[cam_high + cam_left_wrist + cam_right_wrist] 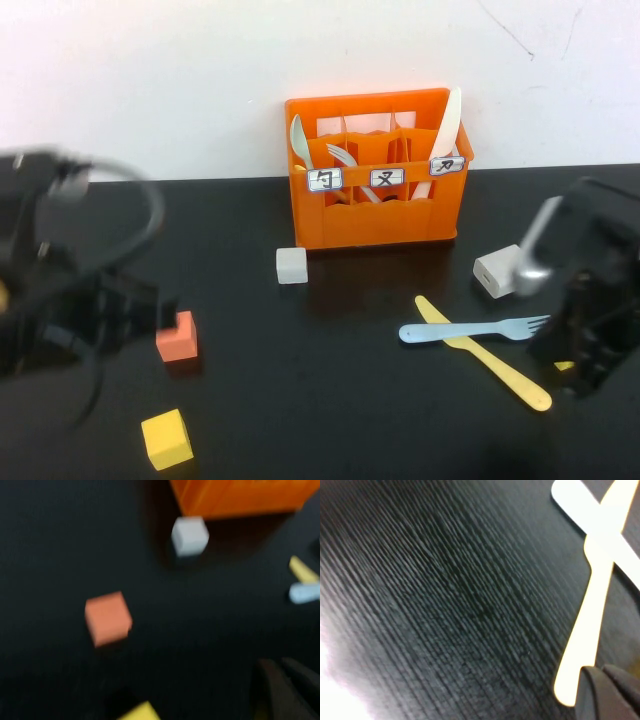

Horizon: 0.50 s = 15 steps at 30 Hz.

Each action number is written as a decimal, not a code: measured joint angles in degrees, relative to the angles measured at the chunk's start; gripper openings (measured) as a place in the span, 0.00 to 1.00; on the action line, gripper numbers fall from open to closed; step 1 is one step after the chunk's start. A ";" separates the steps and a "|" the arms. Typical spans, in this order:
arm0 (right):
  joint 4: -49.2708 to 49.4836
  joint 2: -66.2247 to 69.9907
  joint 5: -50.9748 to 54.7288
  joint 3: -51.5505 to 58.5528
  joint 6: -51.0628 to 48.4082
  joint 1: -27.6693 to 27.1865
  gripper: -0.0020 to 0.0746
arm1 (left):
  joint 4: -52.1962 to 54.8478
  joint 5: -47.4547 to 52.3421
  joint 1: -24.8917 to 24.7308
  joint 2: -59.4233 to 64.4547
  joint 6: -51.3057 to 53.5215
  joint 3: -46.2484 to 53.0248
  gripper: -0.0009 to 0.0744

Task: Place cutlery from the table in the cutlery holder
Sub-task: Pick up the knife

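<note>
The left gripper shows only as dark blurred fingertips pressed together, clenched on nothing, over the table's left side near an orange-red cube; the right gripper is likewise closed and empty, cut off at the frame edge, well above the black table at its right side beside the tip of the yellow knife; both arms are smeared in the high view, so their outlines are hard to read. Nearest lies one yellow cube; further back the orange-red cube; to the right the long pale yellow knife lies flat with one light blue fork crossing over it, touching. Beyond stand one white cube and one white charger block, well apart. Farthest, against the wall, is the orange cutlery holder, crate-like, with three white labels bearing black characters; three pale utensils stand in it, one per compartment, their lower parts hidden by its walls.
</note>
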 joint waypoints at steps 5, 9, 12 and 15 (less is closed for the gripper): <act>-7.64 8.20 0.00 -6.01 0.95 5.68 0.02 | 0.53 0.69 0.00 -6.20 0.13 6.79 0.01; -10.31 14.51 1.51 -10.76 2.30 7.84 0.02 | 0.77 1.96 0.00 -9.19 -0.58 10.16 0.01; -13.29 18.48 4.00 -13.96 4.40 7.96 0.03 | 0.92 3.73 0.00 -10.70 -1.12 11.14 0.01; -16.67 20.95 5.13 -16.11 7.19 7.96 0.10 | 0.95 3.61 0.00 -12.01 -1.33 12.10 0.01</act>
